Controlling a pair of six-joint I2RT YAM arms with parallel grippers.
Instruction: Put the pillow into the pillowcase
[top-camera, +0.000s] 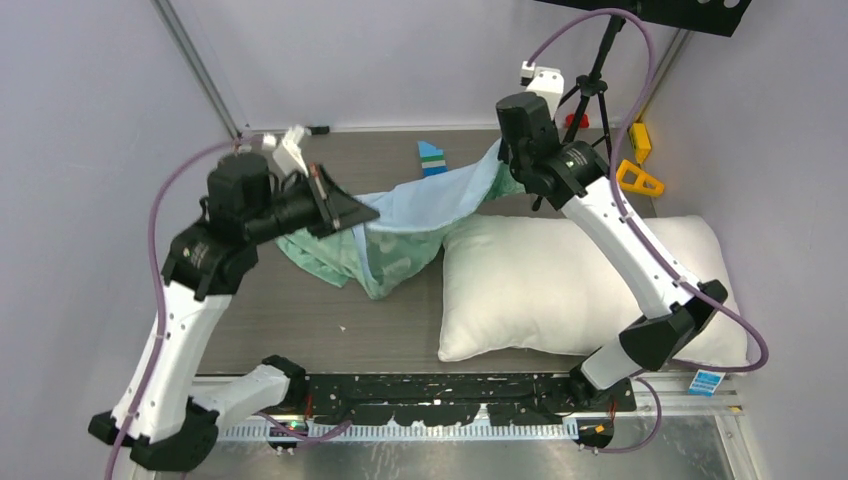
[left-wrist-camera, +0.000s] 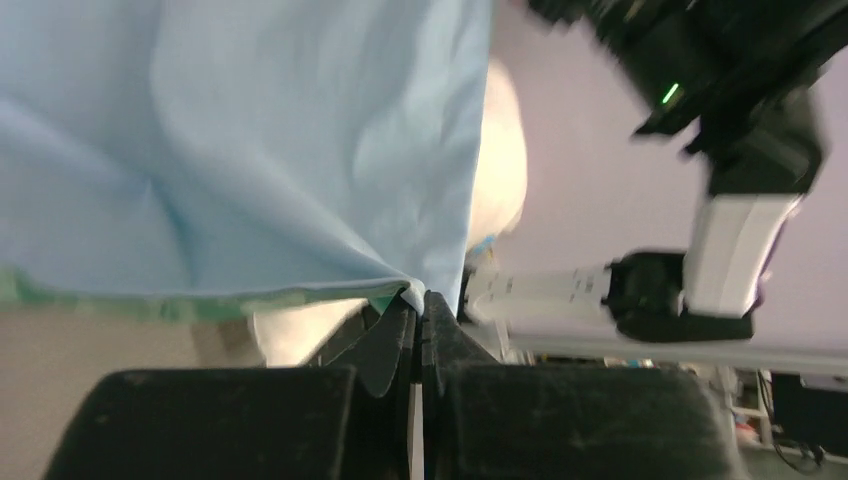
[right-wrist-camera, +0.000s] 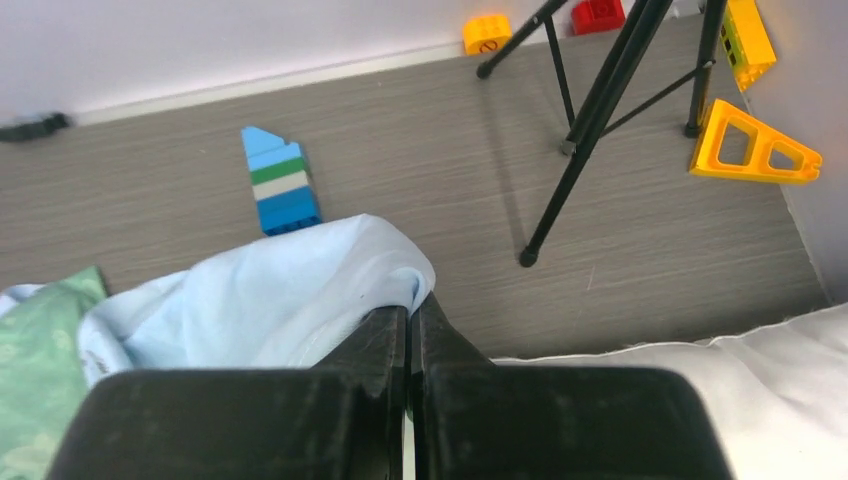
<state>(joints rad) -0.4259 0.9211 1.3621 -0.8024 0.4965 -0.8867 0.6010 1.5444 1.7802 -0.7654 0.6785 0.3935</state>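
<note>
A grey wooden table (top-camera: 300, 330) sits inside pale walls that stand close on the left, far and right sides. The widest bare part of the table is at the near left, between the sagging cloth and the near edge. The far right corner is crowded: a black tripod (top-camera: 595, 70) stands there with a yellow triangle piece (top-camera: 640, 180), a yellow block (top-camera: 640, 142) and a red block (top-camera: 575, 120) around its legs. A small stack of blue and green blocks (top-camera: 432, 158) stands near the far edge, in the middle.

The pillow (top-camera: 540, 290) lies flat on the right half of the table, and its right end reaches the right edge. The right arm crosses over it and hides part of it. A little blue tag (top-camera: 706, 382) pokes out at its near right corner.

The pillowcase (top-camera: 420, 215) hangs in the air between the two arms. The left gripper (top-camera: 362, 212) is pressed together on one part of its edge, and the right gripper (top-camera: 503, 165) pinches another bit near the far edge. The middle droops down to the table just left of the pillow, with the green side showing. I cannot tell if the cloth touches the pillow there.

The pillow is outside the pillowcase. The mouth of the sack is hard to make out, and the left wrist view is blurry
</note>
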